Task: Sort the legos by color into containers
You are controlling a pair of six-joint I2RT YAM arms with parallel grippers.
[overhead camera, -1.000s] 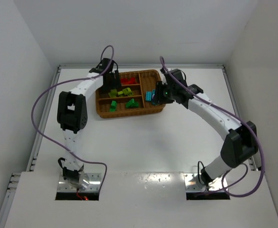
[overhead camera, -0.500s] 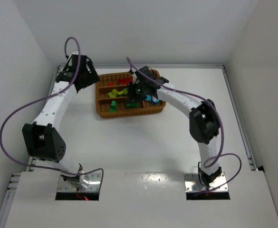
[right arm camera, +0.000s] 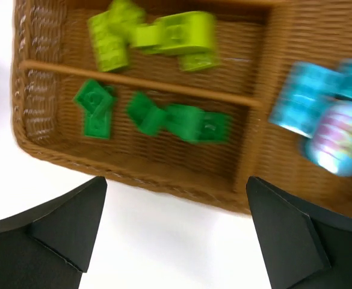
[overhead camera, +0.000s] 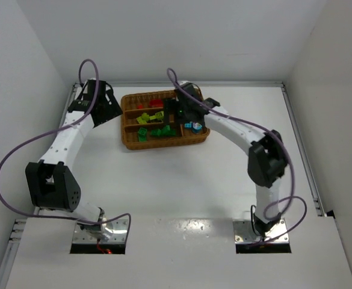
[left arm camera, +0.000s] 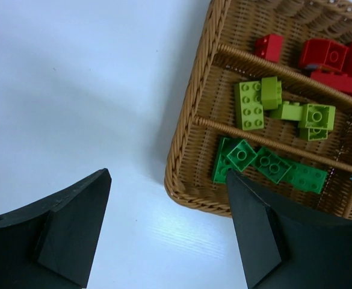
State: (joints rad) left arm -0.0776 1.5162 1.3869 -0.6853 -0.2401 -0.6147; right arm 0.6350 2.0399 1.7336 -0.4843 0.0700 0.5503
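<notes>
The brown wicker tray (overhead camera: 163, 146) holds the legos sorted in its slots: red (left arm camera: 326, 57) at the back, yellow-green (left arm camera: 251, 105) in the middle, green (left arm camera: 266, 162) in the near slot, and cyan (right arm camera: 311, 99) in the cross slot at the right. My left gripper (overhead camera: 111, 111) hangs open over the bare table just left of the tray rim (left arm camera: 188, 120), with nothing between its fingers (left arm camera: 73, 223). Open wide and empty, my right gripper (overhead camera: 174, 120) hovers above the tray's near side. In its blurred wrist view the green legos (right arm camera: 182, 120) and near rim (right arm camera: 151, 174) lie beyond the fingers (right arm camera: 284, 235).
A rounded cyan and pink blurred thing (right arm camera: 338, 138) lies beside the cyan legos. White walls close in the table at the back and both sides. Purple cables loop from both arms.
The left arm swung off the tray to its left side. The right arm moved from the tray's right end to over its middle, and its jaws opened wide.
</notes>
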